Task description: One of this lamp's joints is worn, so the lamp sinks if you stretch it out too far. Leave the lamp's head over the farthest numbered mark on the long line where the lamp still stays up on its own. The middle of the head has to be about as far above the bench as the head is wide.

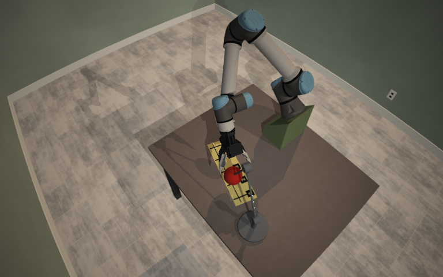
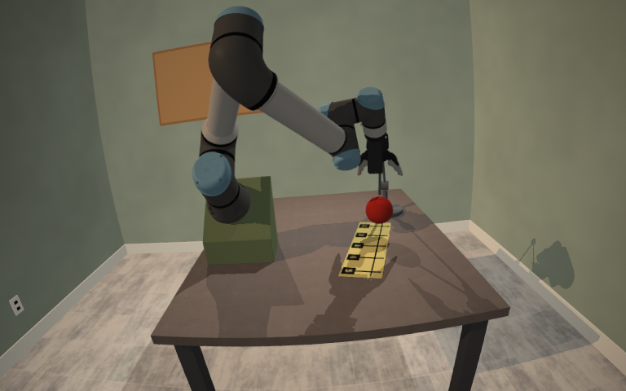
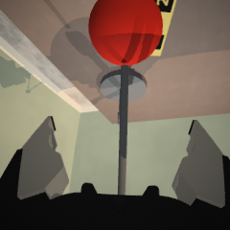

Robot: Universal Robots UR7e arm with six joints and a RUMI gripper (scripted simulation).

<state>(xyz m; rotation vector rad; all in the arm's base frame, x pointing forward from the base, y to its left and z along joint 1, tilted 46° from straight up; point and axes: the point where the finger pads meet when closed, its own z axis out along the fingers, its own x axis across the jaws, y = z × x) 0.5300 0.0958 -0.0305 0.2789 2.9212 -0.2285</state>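
The lamp has a round grey base [image 1: 252, 226] [image 2: 398, 211] [image 3: 109, 87], thin grey arm rods [image 1: 250, 186] [image 2: 383, 185] [image 3: 123, 125] and a red ball-shaped head [image 1: 232, 175] [image 2: 378, 208] [image 3: 126, 31]. The head hangs a little above the yellow strip [image 1: 240, 197] [image 2: 367, 257] [image 3: 166, 21] with the long line and numbered marks, over the part of it near the lamp's base. My gripper [image 1: 234, 161] [image 2: 380, 171] [image 3: 121, 119] is open and empty just above the head. In the wrist view the lamp's rod runs between the spread fingers without touching them.
The brown table [image 1: 326, 182] [image 2: 300, 313] also bears the green pedestal [image 1: 287, 127] [image 2: 240, 221] of my arm at its back. An orange board [image 2: 179, 82] hangs on the wall behind.
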